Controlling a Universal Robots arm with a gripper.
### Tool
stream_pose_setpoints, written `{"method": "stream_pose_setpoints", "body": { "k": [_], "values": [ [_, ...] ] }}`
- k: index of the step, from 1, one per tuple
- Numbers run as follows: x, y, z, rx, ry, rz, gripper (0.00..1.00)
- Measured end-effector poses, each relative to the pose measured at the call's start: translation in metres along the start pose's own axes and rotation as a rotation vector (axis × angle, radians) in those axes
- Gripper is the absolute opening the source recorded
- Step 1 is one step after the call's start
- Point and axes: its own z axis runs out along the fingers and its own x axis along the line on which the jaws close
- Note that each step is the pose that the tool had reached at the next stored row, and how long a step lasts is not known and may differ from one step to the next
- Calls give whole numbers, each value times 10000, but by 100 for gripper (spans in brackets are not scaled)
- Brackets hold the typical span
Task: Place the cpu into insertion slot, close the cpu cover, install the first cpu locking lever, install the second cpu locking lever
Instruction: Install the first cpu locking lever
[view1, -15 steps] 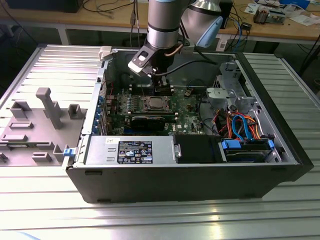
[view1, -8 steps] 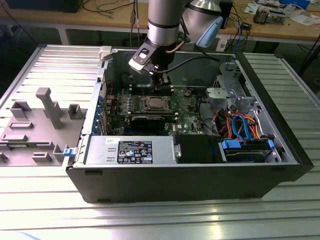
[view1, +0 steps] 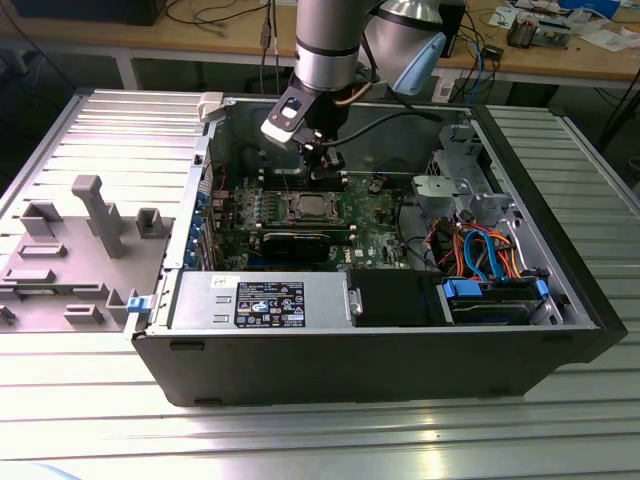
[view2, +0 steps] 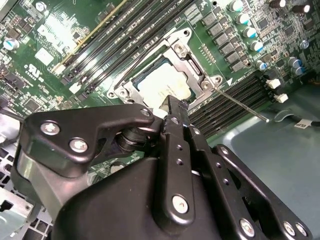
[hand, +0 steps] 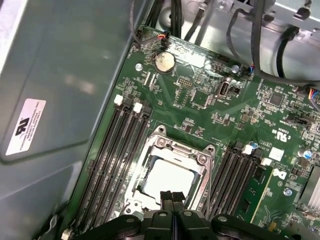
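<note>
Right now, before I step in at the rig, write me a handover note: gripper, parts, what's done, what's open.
Gripper: shut, holding nothing, fingertips just over the socket's edge.
Cpu: seated in the insertion slot.
Cpu cover: down, framing the chip.
Done: cpu placed, cover closed.
Left: one locking lever sticks out free over the memory slots, apparently not latched. I cannot tell the other lever's state.

Bright light; glare whitens the cpu (hand: 167, 177).
</note>
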Motion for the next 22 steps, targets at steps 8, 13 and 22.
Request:
{"method": "stream_pose_setpoints", "body": {
  "k": [8, 13, 22],
  "values": [
    [0, 0, 0, -3, 7, -1, 11],
    [0, 0, 0, -4, 8, -11, 11],
    [0, 0, 0, 1, 4, -284, 11]
  ]
}}
